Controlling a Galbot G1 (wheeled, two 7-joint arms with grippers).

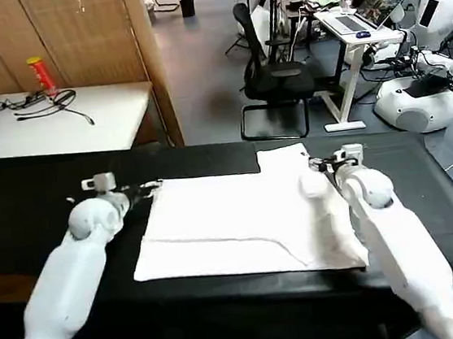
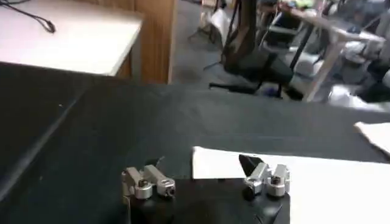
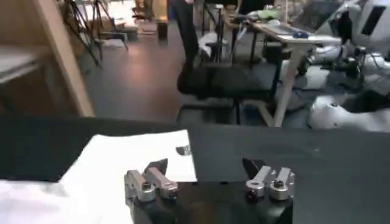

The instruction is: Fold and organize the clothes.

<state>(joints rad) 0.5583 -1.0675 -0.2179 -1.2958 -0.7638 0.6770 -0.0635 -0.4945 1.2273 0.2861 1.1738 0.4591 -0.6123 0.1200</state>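
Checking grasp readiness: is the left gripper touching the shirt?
Cannot tell. In the left wrist view the open left gripper straddles the shirt edge, one finger over cloth, but no contact or gap shows plainly.

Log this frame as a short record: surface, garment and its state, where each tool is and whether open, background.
surface: black table
garment: white T-shirt, lying flat, partly folded
left tool: open, at the shirt's far left corner
right tool: open, at the shirt's far right edge by the sleeve
background: white desk with cables, office chair
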